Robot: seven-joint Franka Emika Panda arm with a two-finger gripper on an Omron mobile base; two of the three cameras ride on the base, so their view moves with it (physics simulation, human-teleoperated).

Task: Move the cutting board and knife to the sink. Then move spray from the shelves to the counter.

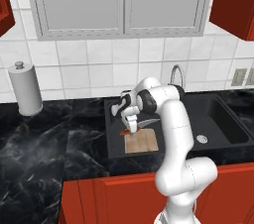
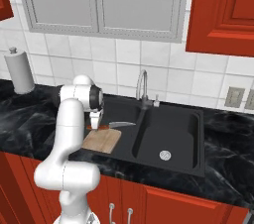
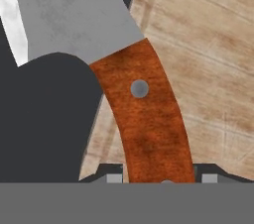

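The light-wood cutting board (image 1: 141, 143) (image 2: 101, 140) (image 3: 208, 69) lies flat on the dark sink's (image 1: 225, 124) (image 2: 168, 136) left drain area. My gripper (image 1: 130, 128) (image 2: 95, 126) (image 3: 161, 178) points down over the board's far left corner, shut on the reddish-brown handle of the knife (image 3: 149, 119). The knife's silver-grey blade (image 1: 149, 122) (image 2: 121, 124) sticks out level toward the basin, just over the board's far edge. I cannot tell whether the knife touches the board. The thin metal faucet (image 1: 176, 75) (image 2: 143, 86) stands behind. The spray and the shelves are out of view.
Black marble counter (image 1: 49, 139) (image 2: 20, 124) spreads to the left over red cabinet fronts. A paper-towel roll (image 1: 25, 89) (image 2: 19, 72) stands at the back left by the tiled wall. Grey wall cabinets (image 1: 121, 0) hang above, and outlets (image 1: 239, 77) (image 2: 231, 97) sit at right.
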